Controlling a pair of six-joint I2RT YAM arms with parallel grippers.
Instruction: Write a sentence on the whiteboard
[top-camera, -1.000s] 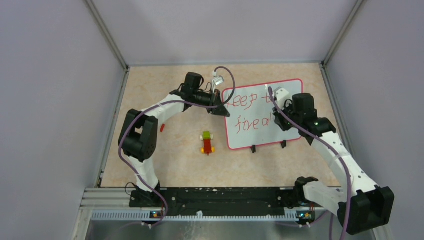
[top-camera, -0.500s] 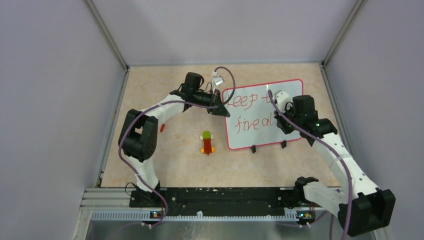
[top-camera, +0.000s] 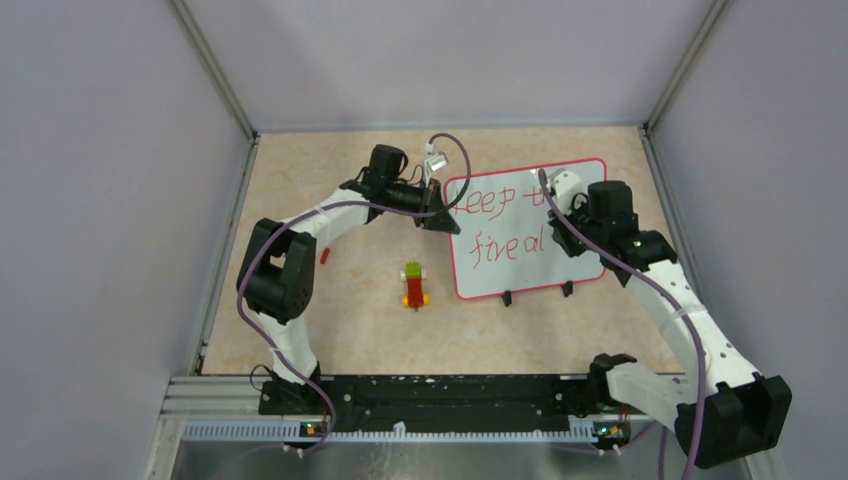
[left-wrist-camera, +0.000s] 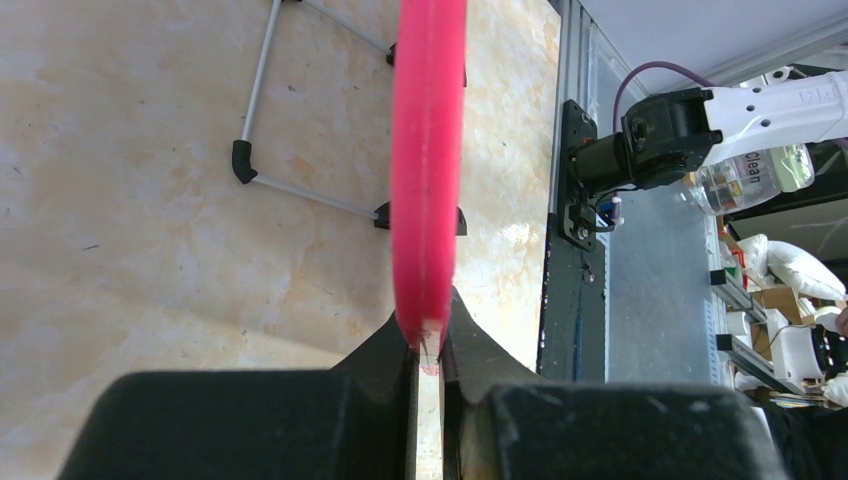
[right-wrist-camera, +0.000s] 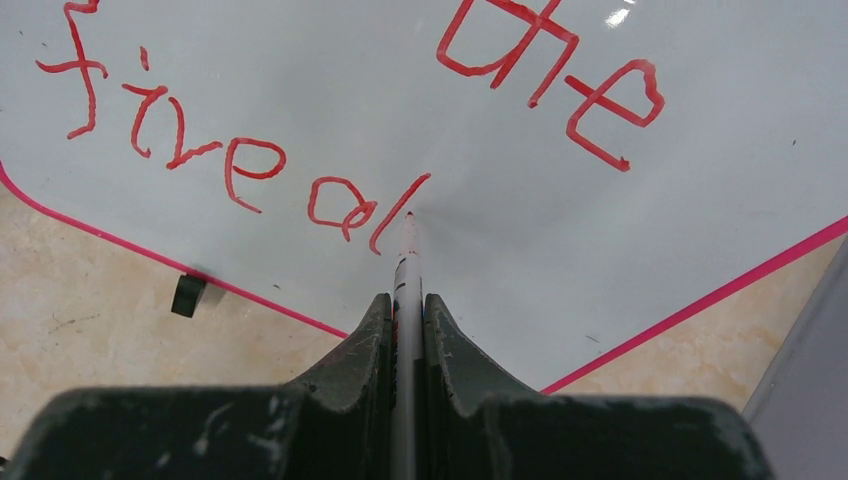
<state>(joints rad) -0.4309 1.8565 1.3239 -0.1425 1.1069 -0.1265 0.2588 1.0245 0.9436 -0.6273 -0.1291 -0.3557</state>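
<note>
The whiteboard (top-camera: 510, 255), white with a red-pink rim, lies at the right of the table. Red writing reads "keep the" and below it "fire al". My left gripper (top-camera: 445, 222) is shut on the board's left rim, seen edge-on as a pink strip (left-wrist-camera: 428, 170) in the left wrist view. My right gripper (top-camera: 556, 230) is shut on a white marker (right-wrist-camera: 406, 280). The marker's red tip is just above the board (right-wrist-camera: 300, 80) just right of the letter "l".
A small toy of green, yellow and red blocks (top-camera: 414, 285) lies left of the board. A small red piece (top-camera: 325, 255) lies by the left arm. Two black clip feet (top-camera: 507, 297) stand at the board's near edge. A metal rail runs along the front.
My right gripper has shifted slightly right and back with the marker, and the "l" stroke after "fire a" has been finished. The left gripper has not moved.
</note>
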